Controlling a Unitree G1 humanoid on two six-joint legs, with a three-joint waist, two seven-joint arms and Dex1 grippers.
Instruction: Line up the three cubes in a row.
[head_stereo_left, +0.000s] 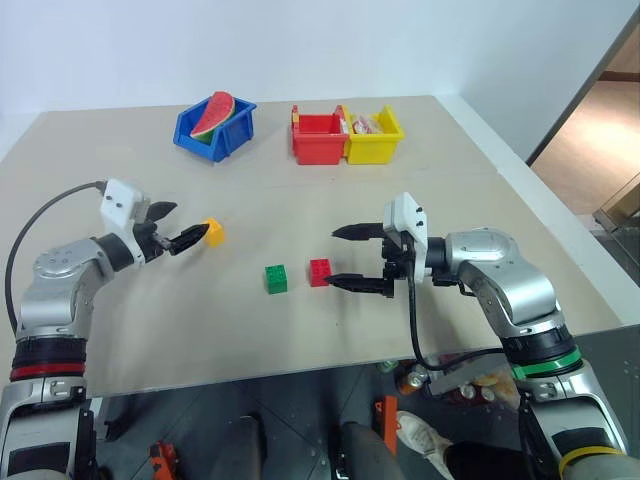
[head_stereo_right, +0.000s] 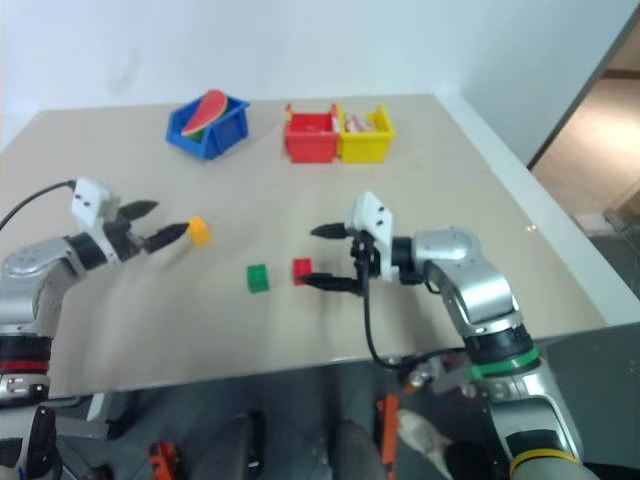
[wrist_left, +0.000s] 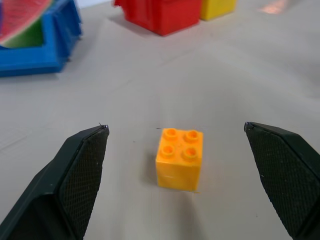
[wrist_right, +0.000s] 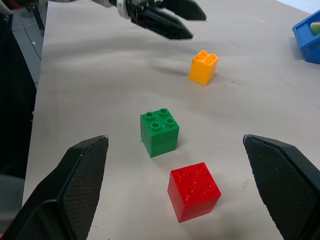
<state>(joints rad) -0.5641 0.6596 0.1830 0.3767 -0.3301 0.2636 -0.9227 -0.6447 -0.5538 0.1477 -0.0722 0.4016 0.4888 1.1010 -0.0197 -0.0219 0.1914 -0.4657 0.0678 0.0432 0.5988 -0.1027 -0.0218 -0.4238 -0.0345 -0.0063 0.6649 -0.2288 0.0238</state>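
The yellow-orange cube (head_stereo_left: 212, 232) sits on the table (head_stereo_left: 470, 200) at left of centre in the left eye view, just off the tips of the left tool (head_stereo_left: 176, 226), whose fingers stand apart and hold nothing. The green cube (head_stereo_left: 276, 279) and red cube (head_stereo_left: 320, 272) lie close side by side near the middle of the frame, with a small gap between them. The right tool (head_stereo_left: 352, 257) is also spread wide and empty, with the red cube just beside its lower finger.

The left wrist view shows the yellow-orange cube centred between the two fingers, a little beyond their tips, studs up. The right wrist view shows the red cube nearest, the green one behind it and the yellow-orange one farther off, by the left tool.

Along the top of the head views stand a blue bin (head_stereo_left: 215, 130) holding a watermelon slice (head_stereo_left: 212, 114), then a red bin (head_stereo_left: 318, 136) and a yellow bin (head_stereo_left: 374, 134) touching each other, all well apart from the cubes.
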